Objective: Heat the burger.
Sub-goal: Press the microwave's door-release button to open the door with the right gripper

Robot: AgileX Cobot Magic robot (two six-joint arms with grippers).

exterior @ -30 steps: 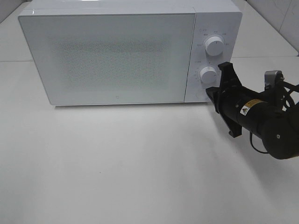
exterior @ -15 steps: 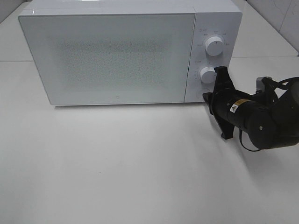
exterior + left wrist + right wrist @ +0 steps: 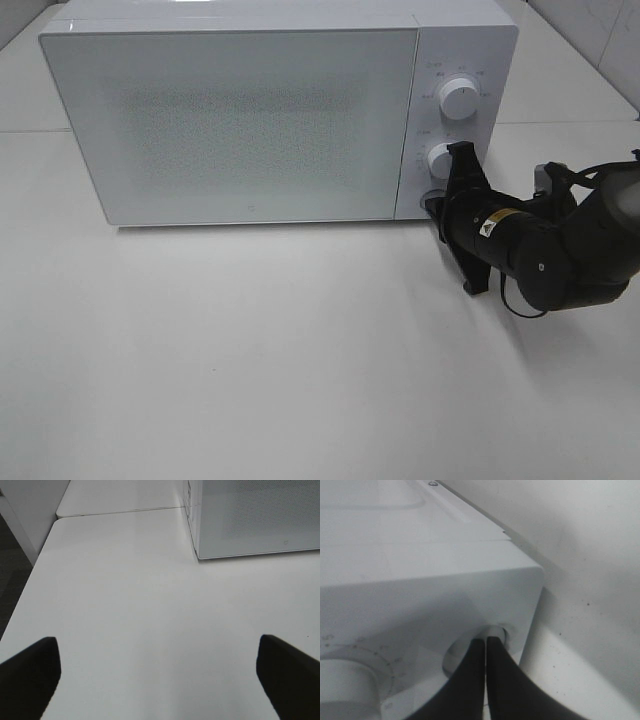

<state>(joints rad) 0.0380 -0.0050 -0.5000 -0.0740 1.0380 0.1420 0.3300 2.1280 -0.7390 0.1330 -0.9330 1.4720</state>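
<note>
The burger is out of view in every frame. The white microwave (image 3: pixel 240 120) stands at the back of the table with its door shut; its corner also shows in the left wrist view (image 3: pixel 260 520). My right gripper (image 3: pixel 437 204) is shut, and its tips (image 3: pixel 485 641) touch the round button (image 3: pixel 456 656) at the bottom of the control panel, below the lower knob (image 3: pixel 444 160). My left gripper (image 3: pixel 160 680) is open and empty over bare table left of the microwave; it does not show in the exterior high view.
The upper knob (image 3: pixel 458 98) sits above the lower one on the panel. The white table (image 3: pixel 250 350) stretches in front of the microwave. Its left edge (image 3: pixel 30 575) drops to a dark floor.
My right arm has moved left and down along the control panel, bringing the shut gripper tips onto the round button below the lower knob. The microwave door stays shut.
</note>
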